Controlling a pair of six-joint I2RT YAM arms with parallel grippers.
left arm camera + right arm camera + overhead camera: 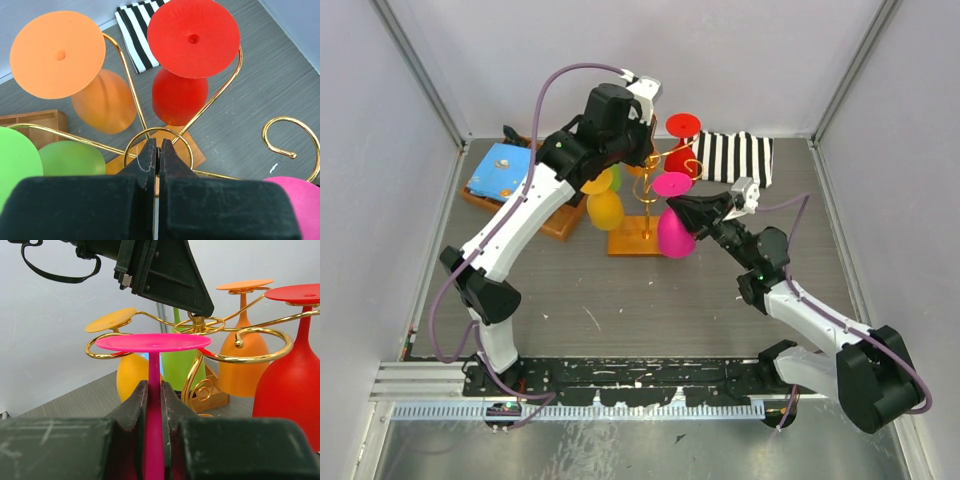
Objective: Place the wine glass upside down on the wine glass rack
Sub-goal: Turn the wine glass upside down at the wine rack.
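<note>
The wine glass rack (pixel 635 243), gold wire on an orange-brown base, stands at mid-table. My left gripper (pixel 157 150) is shut on the rack's top centre post, inside the gold ring (pixel 127 147). It also shows in the right wrist view (pixel 197 315). My right gripper (pixel 154 390) is shut on the stem of a pink wine glass (pixel 152 342), held upside down with its foot up. The pink foot sits level with an empty scroll arm (pixel 260 347), just left of its curl. In the top view the pink glass (pixel 675 232) hangs at the rack's right side.
Orange (pixel 57 52), red (pixel 192 35), green (pixel 70 157) and yellow (pixel 605 208) glasses hang upside down on the rack. A striped cloth (pixel 735 155) lies at the back right. A wooden tray with blue cloth (pixel 500 170) sits at the back left.
</note>
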